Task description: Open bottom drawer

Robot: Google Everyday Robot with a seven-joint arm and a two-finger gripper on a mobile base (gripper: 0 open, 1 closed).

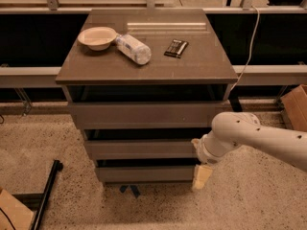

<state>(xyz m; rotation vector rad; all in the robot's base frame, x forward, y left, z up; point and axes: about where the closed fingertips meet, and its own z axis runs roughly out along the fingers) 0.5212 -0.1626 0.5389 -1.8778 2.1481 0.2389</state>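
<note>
The grey-brown cabinet (144, 66) has three drawers. The bottom drawer (144, 173) is the lowermost and narrowest, with a flat handleless front, just above the floor. My gripper (201, 175) hangs from the white arm (249, 138) on the right, at the right end of the bottom drawer's front. Its cream fingers (203, 172) point down towards the floor. The middle drawer (141, 148) and top drawer (144, 114) are above.
On the cabinet top lie a cream bowl (97, 36), a plastic bottle on its side (133, 48) and a dark packet (176, 48). A cardboard box (295, 107) stands at the right, another (12, 212) at the lower left beside a black bar (45, 195).
</note>
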